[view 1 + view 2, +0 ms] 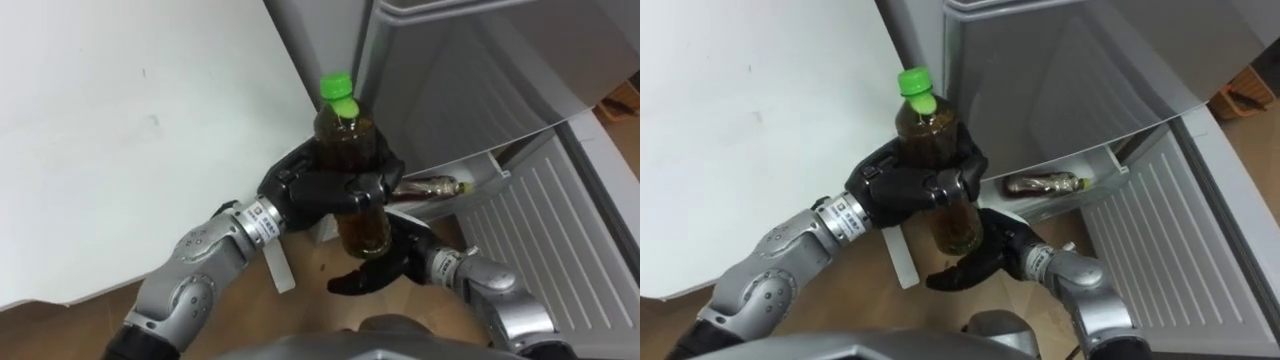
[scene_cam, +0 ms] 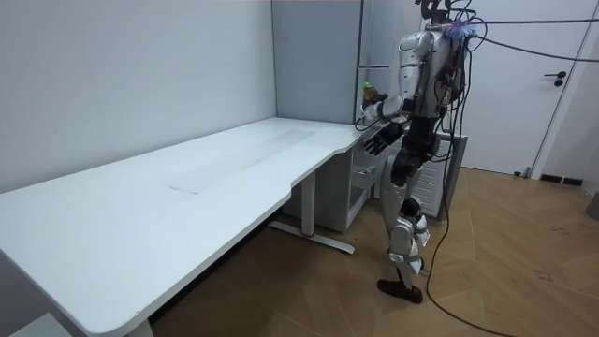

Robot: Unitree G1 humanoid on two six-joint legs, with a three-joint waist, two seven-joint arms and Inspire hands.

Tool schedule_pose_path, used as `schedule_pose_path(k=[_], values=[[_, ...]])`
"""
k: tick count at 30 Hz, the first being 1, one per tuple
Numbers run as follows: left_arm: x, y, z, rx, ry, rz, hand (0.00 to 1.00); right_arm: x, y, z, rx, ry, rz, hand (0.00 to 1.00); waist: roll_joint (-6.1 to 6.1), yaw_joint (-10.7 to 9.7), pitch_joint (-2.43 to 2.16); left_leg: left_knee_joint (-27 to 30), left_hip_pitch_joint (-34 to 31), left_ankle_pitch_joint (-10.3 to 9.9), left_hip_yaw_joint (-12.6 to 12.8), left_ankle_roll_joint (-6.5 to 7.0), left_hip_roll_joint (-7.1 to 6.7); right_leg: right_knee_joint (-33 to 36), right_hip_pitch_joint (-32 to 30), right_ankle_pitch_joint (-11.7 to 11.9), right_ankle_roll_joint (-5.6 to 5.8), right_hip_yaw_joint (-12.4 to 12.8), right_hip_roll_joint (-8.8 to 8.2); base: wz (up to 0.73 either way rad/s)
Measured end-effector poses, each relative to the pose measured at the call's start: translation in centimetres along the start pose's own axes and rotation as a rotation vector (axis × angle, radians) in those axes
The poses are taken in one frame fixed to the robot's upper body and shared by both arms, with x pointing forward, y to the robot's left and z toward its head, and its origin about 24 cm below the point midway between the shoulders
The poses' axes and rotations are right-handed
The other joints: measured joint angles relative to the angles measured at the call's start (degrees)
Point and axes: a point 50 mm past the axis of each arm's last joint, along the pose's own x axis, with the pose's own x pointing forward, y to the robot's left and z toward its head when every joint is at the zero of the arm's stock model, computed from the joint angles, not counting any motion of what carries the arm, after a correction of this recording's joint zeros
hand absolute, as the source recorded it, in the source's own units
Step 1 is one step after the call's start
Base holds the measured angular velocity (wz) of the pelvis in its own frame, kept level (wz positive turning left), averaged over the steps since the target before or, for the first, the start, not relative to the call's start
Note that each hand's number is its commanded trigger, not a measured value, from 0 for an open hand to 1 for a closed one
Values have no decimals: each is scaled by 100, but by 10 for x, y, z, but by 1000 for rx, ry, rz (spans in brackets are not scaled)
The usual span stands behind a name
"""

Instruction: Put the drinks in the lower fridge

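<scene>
In the left eye view, my left hand point(image 1: 320, 190) is clamped round the middle of the clear plastic bottle of amber tea with a green cap point(image 1: 347, 130), which it holds upright. Just beneath it my right hand point(image 1: 375, 272) sits under the bottle's base with its fingers spread and slack, gripping nothing. I cannot tell whether they touch.

In the right eye view, beyond and to the right of the left hand, the grey fridge's open lower compartment point(image 1: 1105, 165) holds a second brown bottle lying on its side point(image 1: 1043, 184). The ribbed white door point(image 1: 1160, 250) hangs open further right.

In the room view I stand at the far end of the white desk point(image 2: 187, 187), beside the fridge.

My worries are these. The compartment sits well below the hand, so I may clip its upper edge with the cap. If the smooth bottle tilts, it may slide through my grip. It may also nudge the lying bottle and set it rolling.
</scene>
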Motion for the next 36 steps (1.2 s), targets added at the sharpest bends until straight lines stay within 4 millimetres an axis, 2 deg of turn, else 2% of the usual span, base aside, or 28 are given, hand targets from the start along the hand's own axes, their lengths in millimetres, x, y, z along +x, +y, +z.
schedule_pose_path(k=[6,16,21,36], values=[[1,8,-3,23,56,5,100,-5,1,8,-5,-29,77,0,-71,7,53,10,-23,-15,10,22,2,26,-24,1,-1,-21,-4,2],[5,14,-9,86,130,17,100,-12,2,16,-60,-27,134,0,-110,5,39,15,-97,-38,123,60,-12,133,-188,-4,18,111,-3,-6],[7,15,-11,115,158,-7,100,-13,4,26,-92,-61,161,0,-163,5,35,16,-84,-38,137,60,-12,133,-182,-2,19,113,-3,-1],[4,16,-13,217,196,-68,100,-24,-2,21,-100,-18,228,0,-165,17,38,14,-81,-38,180,60,-5,114,-182,4,22,129,5,-1]])
